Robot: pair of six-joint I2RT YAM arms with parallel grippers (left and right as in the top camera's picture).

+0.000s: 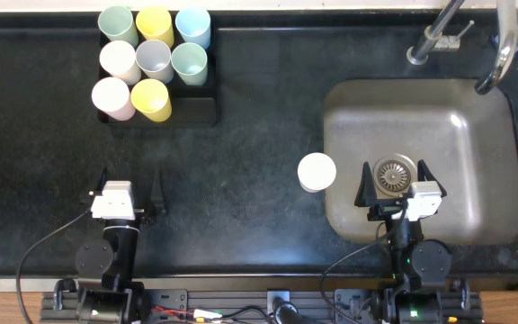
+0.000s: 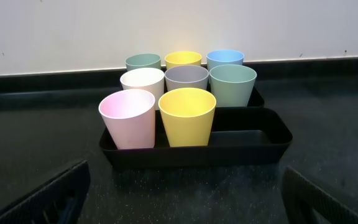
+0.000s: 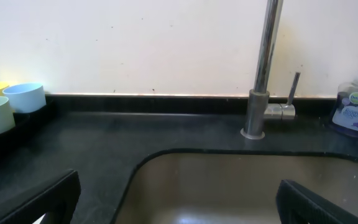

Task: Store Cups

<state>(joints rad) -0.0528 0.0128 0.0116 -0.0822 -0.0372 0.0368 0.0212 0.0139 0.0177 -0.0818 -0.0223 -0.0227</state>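
Loose white cup (image 1: 317, 171) stands centre-right, on the counter (image 1: 241, 189) beside the left rim of the sink (image 1: 475, 117). The tray (image 1: 194, 110), upper left, has one free slot. The cup is likely light, stiff, slick plastic, so pinch across the rim wall. Left gripper (image 1: 130, 184) and right gripper (image 1: 394, 175): jaws spread wide, empty.

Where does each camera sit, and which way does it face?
Top view: overhead, looking down on tray, white cup, sink; left gripper, right gripper, both open.
Left wrist view: on left wrist, facing the tray's cups; own fingers show.
Right wrist view: on right wrist, facing tap over sink; own fingers show.
Shared: all three show the tray's cups.
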